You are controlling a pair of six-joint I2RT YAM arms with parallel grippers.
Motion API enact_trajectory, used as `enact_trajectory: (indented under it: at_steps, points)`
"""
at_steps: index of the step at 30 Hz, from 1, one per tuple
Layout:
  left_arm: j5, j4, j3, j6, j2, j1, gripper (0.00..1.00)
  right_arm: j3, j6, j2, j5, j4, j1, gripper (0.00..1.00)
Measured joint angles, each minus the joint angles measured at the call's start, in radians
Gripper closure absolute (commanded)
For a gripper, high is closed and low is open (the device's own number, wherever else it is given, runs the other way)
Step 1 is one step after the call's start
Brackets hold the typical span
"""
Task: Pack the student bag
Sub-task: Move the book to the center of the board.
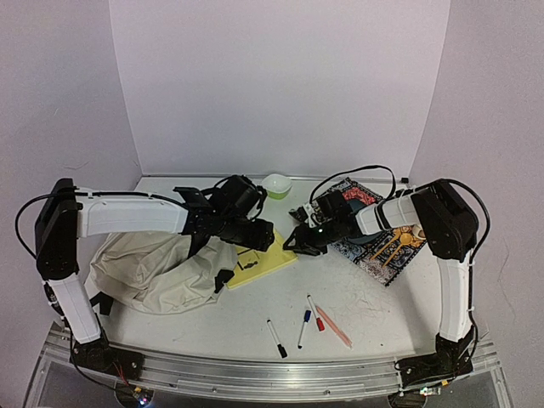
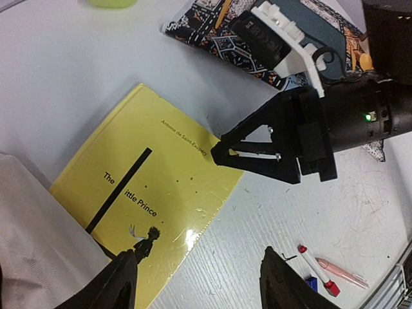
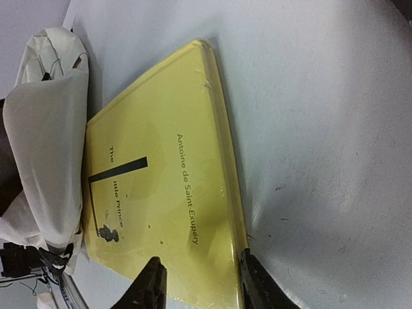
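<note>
The student bag (image 1: pixel 144 268), cream fabric with black straps, slumps at the left of the table; its cloth also shows in the left wrist view (image 2: pixel 32 244) and the right wrist view (image 3: pixel 45 148). A yellow book (image 1: pixel 262 265), "The Little Prince", lies flat against the bag's right side. My left gripper (image 2: pixel 196 261) hangs open above the yellow book's (image 2: pixel 148 193) lower edge, one finger over the cover and the other over the table. My right gripper (image 3: pixel 201 267) stands partly closed astride the yellow book's (image 3: pixel 161 174) right edge, jaws still apart. That right gripper (image 2: pixel 217 152) also shows in the left wrist view.
A patterned cloth (image 1: pixel 382 242) lies under the right arm. A green bowl (image 1: pixel 277 184) stands at the back. Three markers (image 1: pixel 304 327) and a pink pen (image 1: pixel 333 327) lie near the front edge.
</note>
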Motion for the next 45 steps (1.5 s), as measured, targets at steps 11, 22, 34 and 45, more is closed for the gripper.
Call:
enact_trajectory:
  at_steps: [11, 22, 34, 45]
  points:
    - [0.014, 0.075, -0.070, -0.007, 0.067, 0.000, 0.35, -0.029, 0.037, 0.000, -0.081, 0.044, -0.014, 0.77]
    - [-0.053, 0.120, -0.098, 0.154, 0.130, -0.065, 0.24, -0.035, 0.079, 0.000, -0.176, 0.137, -0.014, 0.74]
    - [-0.269, 0.121, -0.098, 0.275, 0.192, -0.107, 0.18, -0.073, 0.080, -0.002, -0.123, 0.131, -0.018, 0.60]
    - [-0.224, 0.120, -0.099, 0.208, 0.192, -0.033, 0.18, -0.067, 0.050, -0.002, -0.087, 0.077, -0.018, 0.58]
